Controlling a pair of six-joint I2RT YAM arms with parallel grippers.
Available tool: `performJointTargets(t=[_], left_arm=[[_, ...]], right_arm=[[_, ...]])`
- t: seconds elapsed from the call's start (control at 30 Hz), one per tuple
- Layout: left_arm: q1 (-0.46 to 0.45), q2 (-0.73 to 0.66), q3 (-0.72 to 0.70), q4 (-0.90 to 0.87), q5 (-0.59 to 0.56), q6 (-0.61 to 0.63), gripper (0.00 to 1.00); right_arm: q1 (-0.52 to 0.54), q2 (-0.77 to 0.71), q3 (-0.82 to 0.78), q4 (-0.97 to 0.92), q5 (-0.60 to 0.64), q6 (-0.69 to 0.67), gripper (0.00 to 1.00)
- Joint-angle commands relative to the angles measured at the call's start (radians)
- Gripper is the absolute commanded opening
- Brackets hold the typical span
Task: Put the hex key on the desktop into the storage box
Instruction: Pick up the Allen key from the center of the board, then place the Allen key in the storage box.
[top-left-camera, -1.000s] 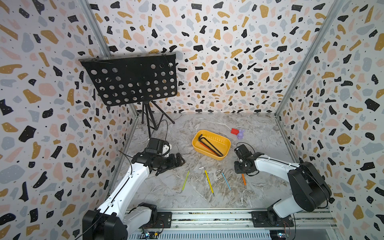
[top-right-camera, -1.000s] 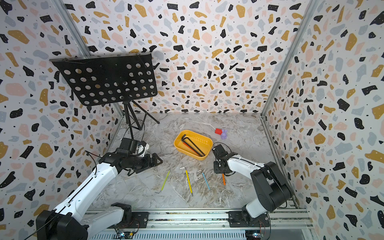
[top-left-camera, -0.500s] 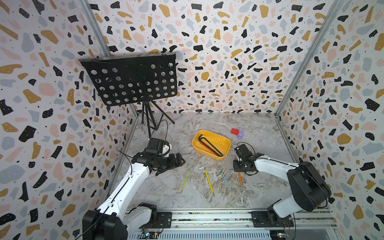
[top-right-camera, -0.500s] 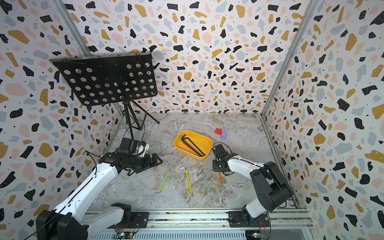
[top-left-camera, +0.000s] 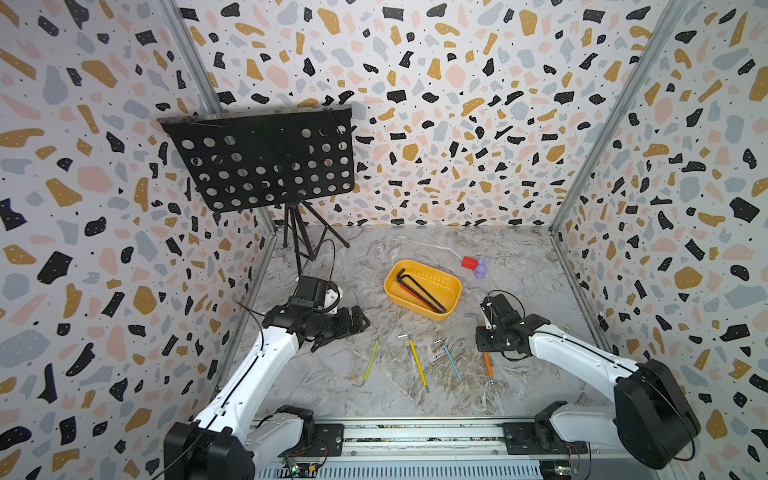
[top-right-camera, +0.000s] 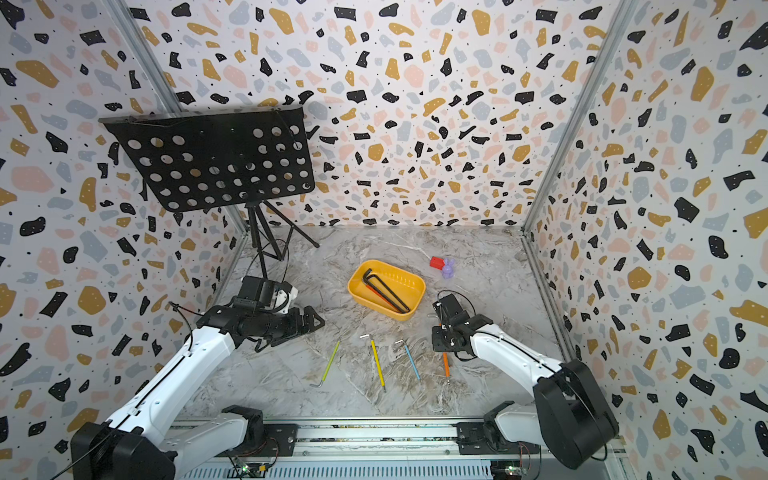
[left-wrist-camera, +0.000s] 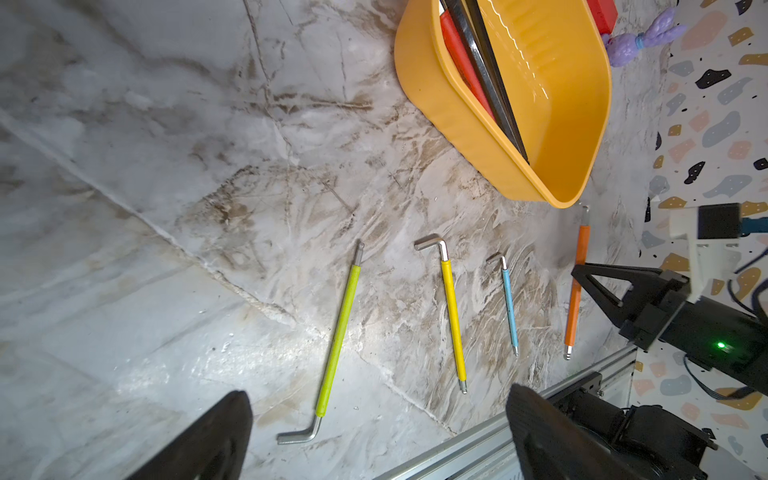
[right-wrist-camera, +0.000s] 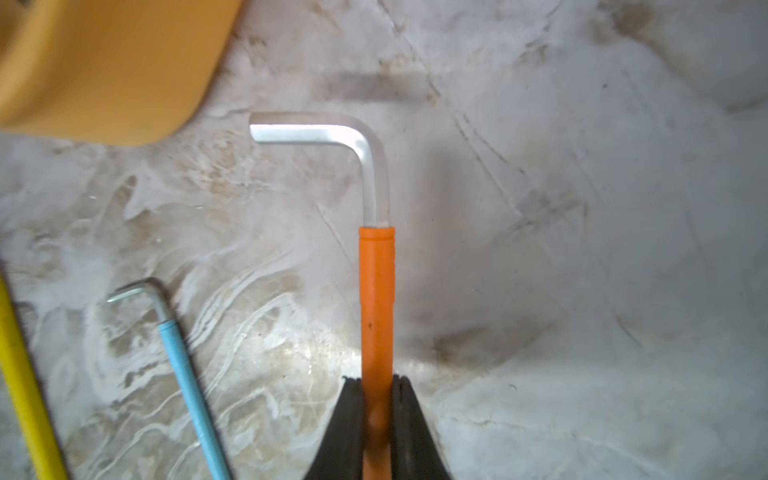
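Note:
My right gripper (right-wrist-camera: 377, 380) is shut on the orange-sleeved hex key (right-wrist-camera: 376, 291), pinching the sleeve. The key's bent silver end points toward the storage box (right-wrist-camera: 104, 70). In both top views the key (top-left-camera: 487, 363) (top-right-camera: 446, 362) sticks out from under that gripper (top-left-camera: 484, 332), low over the desktop (top-left-camera: 332, 374), just right of the yellow-orange storage box (top-left-camera: 453, 286). The box holds black hex keys (top-left-camera: 419, 289) and a red-sleeved one. My left gripper (top-left-camera: 361, 322) (left-wrist-camera: 376, 415) hovers open and empty to the box's left.
Green (top-left-camera: 371, 360), yellow (top-left-camera: 417, 361) and blue (top-left-camera: 452, 361) sleeved hex keys lie side by side left of the orange one. A red block (top-left-camera: 468, 262) and a purple toy (top-left-camera: 481, 268) sit behind the box. A black music stand (top-left-camera: 266, 158) stands back left.
The right gripper's jaws have closed onto the orange hex key, and the key has shifted slightly to the right and toward the front. The left arm has not moved.

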Motion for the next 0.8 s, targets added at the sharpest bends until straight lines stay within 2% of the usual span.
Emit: performJointTargets(t=[0.0, 0.13, 0.23, 0.4, 0.6, 0.77], left_arm=[[-0.005, -0.04, -0.003, 0.011, -0.02, 0.004, 1.0], [-0.004, -0.078, 0.026, 0.013, 0.047, 0.035, 1.0], [-0.005, -0.136, 0.041, 0.025, 0.039, 0.048, 1.0], [-0.005, -0.18, 0.121, 0.102, 0.042, -0.009, 1.0], [-0.005, -0.056, 0.229, 0.17, 0.081, -0.023, 1.0], [-0.004, 0.052, 0.25, 0.192, 0.111, -0.038, 1.0]], right_arm=[[0.003, -0.09, 0.063, -0.106, 0.012, -0.014, 0.0], [0.003, -0.159, 0.113, -0.162, 0.014, -0.05, 0.0], [0.002, -0.179, 0.15, -0.16, -0.022, -0.084, 0.0], [0.002, -0.152, 0.225, -0.167, -0.053, -0.12, 0.0], [0.003, -0.105, 0.286, -0.155, -0.1, -0.155, 0.0], [0.003, -0.06, 0.329, -0.158, -0.142, -0.185, 0.0]])
